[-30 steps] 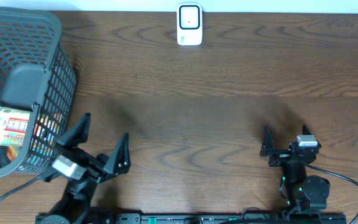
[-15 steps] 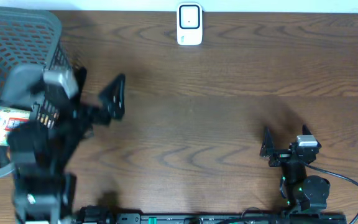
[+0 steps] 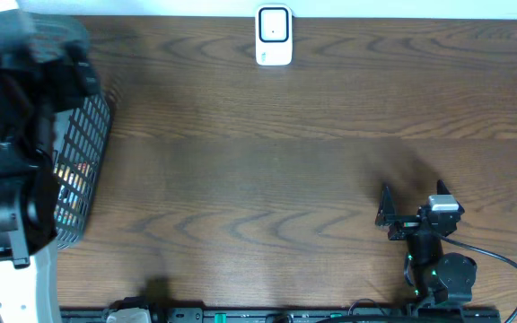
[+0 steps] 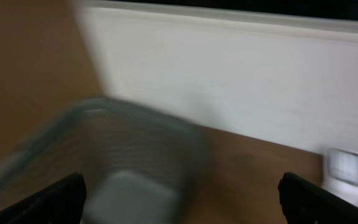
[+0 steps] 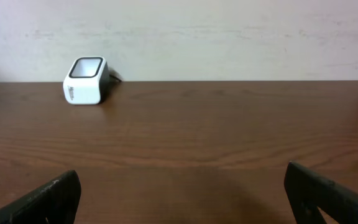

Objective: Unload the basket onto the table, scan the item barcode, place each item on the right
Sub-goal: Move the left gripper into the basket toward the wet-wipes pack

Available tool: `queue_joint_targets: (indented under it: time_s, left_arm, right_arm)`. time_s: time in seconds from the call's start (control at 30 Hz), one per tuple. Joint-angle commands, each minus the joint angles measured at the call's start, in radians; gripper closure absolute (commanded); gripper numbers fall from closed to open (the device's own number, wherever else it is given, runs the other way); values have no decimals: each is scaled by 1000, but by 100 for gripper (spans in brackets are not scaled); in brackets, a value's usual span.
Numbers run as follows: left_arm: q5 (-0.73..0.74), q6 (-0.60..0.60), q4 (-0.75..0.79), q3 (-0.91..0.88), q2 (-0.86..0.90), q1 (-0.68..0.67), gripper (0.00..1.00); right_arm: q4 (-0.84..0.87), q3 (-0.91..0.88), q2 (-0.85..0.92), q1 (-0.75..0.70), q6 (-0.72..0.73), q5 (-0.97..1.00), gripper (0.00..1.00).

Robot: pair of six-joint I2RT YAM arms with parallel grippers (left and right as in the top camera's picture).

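Observation:
The white barcode scanner (image 3: 274,36) stands at the table's far edge; the right wrist view has the scanner (image 5: 86,81) far off to the left. The item lies in the dark mesh basket (image 3: 83,161) at the left, mostly hidden under my raised left arm (image 3: 7,179); only coloured packaging (image 3: 68,184) shows through the mesh. My left gripper (image 4: 181,205) is open and empty above the blurred basket (image 4: 135,162). My right gripper (image 3: 411,205) rests open and empty at the near right, with only bare wood between the jaws of the right gripper (image 5: 182,199).
A white wall (image 5: 229,37) runs behind the table's far edge. The brown wooden table (image 3: 267,170) spreads between the basket and the right arm. The left wrist view is motion-blurred.
My left arm has swung up from the near edge to over the basket, now covering most of it. The right arm has not moved.

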Motion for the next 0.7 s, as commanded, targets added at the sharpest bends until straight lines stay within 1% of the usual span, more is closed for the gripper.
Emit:
queue_joint_targets:
  time_s: [0.0,0.07,0.17,0.27,0.33,0.37,0.43,0.47,0.53,0.6,0.67]
  left_arm:
    - [-236,27,-11,14,27,75,3]
    - [-235,26,-43,14,45,108,2]
    - [-233,22,-100,14,63,113,2]
    - [-188,22,-114,14,69,113,2]
    - [-207,6,-114,13,78,126,3]
    - [-246,-50,-114,13,85,145,2]
    - [-317,-227,-128,13,101,203,2]
    - [-320,-317,-142,13,112,249,2]
    - [-300,-436,-171,13,135,327,2]
    - [-225,-484,-195,13,168,402,2]
    - [-137,-483,-207,9,198,451,2]
  right_arm:
    - [-4,-2,-6,11,-3,7,1]
    - [-4,-2,-6,11,-3,7,1]
    - [-4,-2,-6,11,-3,7,1]
    - [-4,-2,-6,11,-3,7,1]
    - [-4,-2,-6,11,-3,7,1]
    - [-4,-2,-6,11,-3,7,1]
    - [-4,-2,-6,11,-3,7,1]
    - [-4,-2,-6,11,-3,7,1]
    - [-4,-2,-6,11,-3,7,1]
    - [-4,-2,-6,11,-3,7,1]
    - [-4,-2,-6,11,-3,7,1]
